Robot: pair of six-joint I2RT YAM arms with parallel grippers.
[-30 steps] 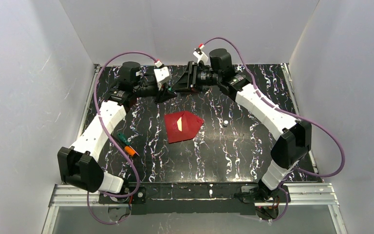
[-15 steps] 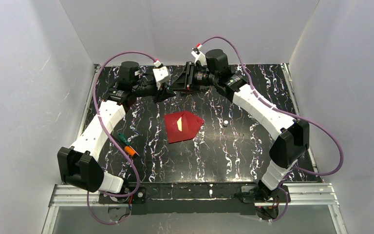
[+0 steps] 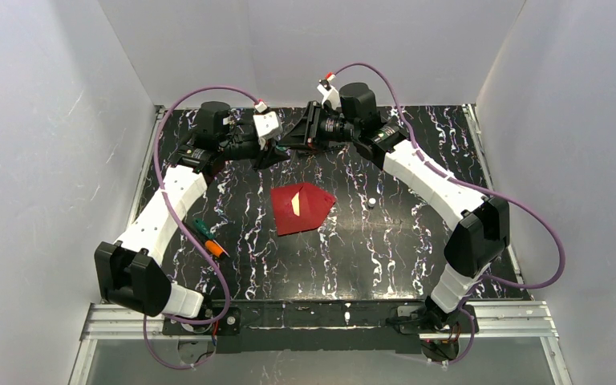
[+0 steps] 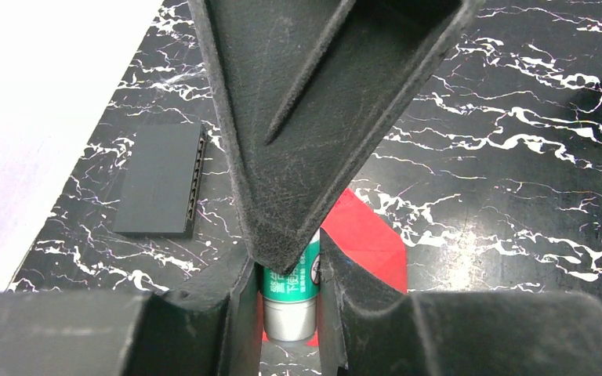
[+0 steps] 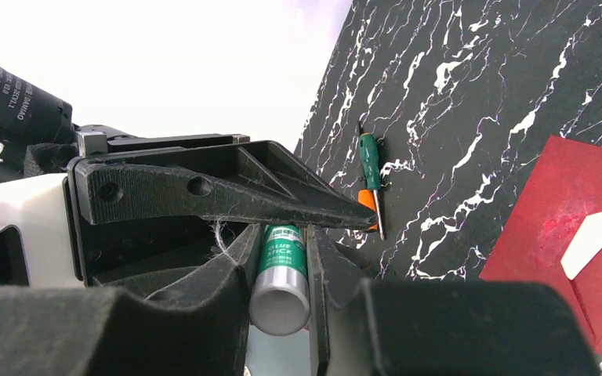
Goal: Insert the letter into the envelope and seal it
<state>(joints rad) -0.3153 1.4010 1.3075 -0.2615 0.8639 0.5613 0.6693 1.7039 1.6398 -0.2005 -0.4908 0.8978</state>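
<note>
Judged the sealing step in hand rather than the inserting one: found the envelope [image 3: 301,210] lying flat near the middle of the desk [image 3: 385,249], flap unstuck by the look of it, with the letter [image 3: 295,203] tucked inside and showing only as a thin white sliver. Found both arms meeting above the far part of the desk, well apart from the envelope, over a green-labelled glue stick [image 4: 290,301]. Saw the left fingers [image 4: 223,313] clamped on the stick and the right fingers [image 5: 204,286] still closing around it from the opposite side, so not yet gripped at both ends at once. Took this for uncapping or a hand-over, without being able to tell which. Called next for one grip holding firm and the other pulling or twisting along the stick, then for carrying the bared tip down to the flap without dragging the light envelope. Got only the layout from the top view, the stick hidden there between the wrists, plus a small white bit [image 3: 373,200] near the envelope and a screwdriver [image 3: 208,238] by the left arm. Got the grip itself from the wrist views only; caught a dark ribbed block [image 4: 161,178] in the left wrist view, not made out from above.
</note>
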